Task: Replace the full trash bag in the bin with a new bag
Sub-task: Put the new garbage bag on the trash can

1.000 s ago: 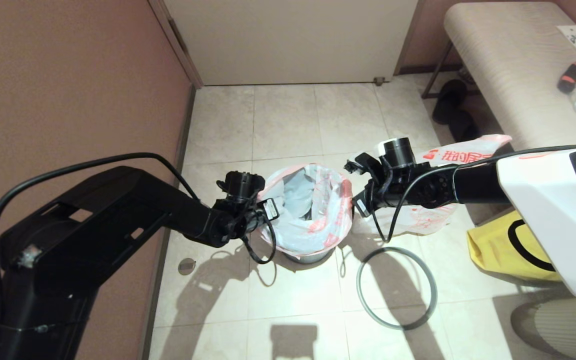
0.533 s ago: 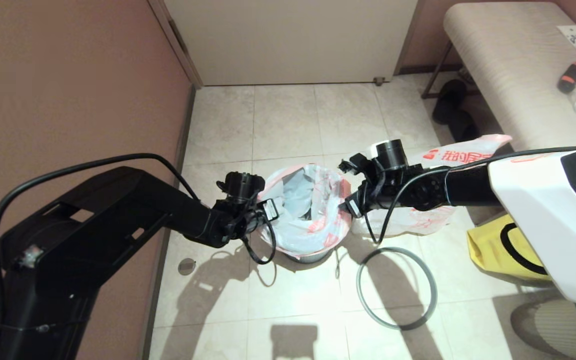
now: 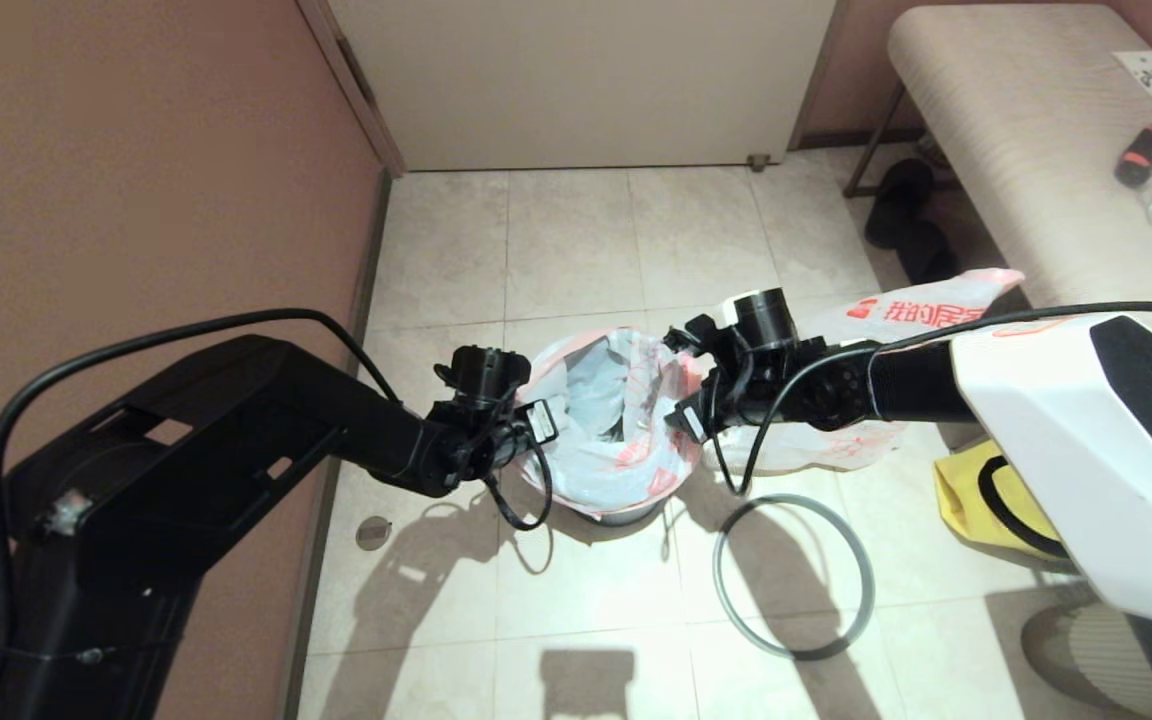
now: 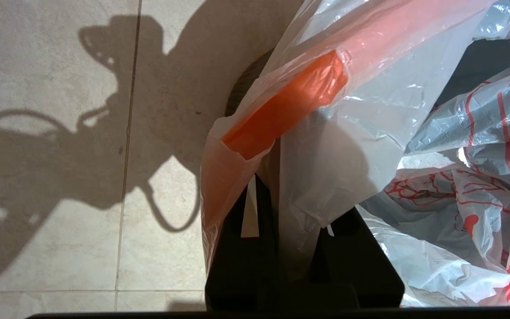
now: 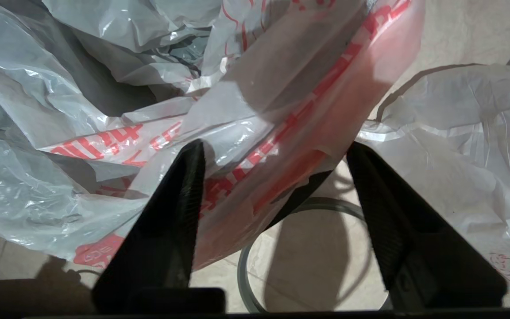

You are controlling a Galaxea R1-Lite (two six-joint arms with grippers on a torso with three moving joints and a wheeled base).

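Note:
The full trash bag, white with a pink-red edge, lines the small grey bin and spills over its rim. My left gripper is at the bin's left side, shut on a fold of the bag's edge. My right gripper is open at the bin's right side, and the bag's pink rim passes between its fingers without being pinched. The new bag, with its bold red logo, lies on the floor behind my right arm. The grey hoop lies flat on the tiles right of the bin.
A yellow fabric bag sits on the floor at the right, partly under my right arm. A padded bench with bottles stands at the back right, dark shoes beneath it. A brown wall runs along the left.
My right arm has moved left toward the bin, bringing its open jaws around the bag's right rim. The left arm has held still on the bag's edge.

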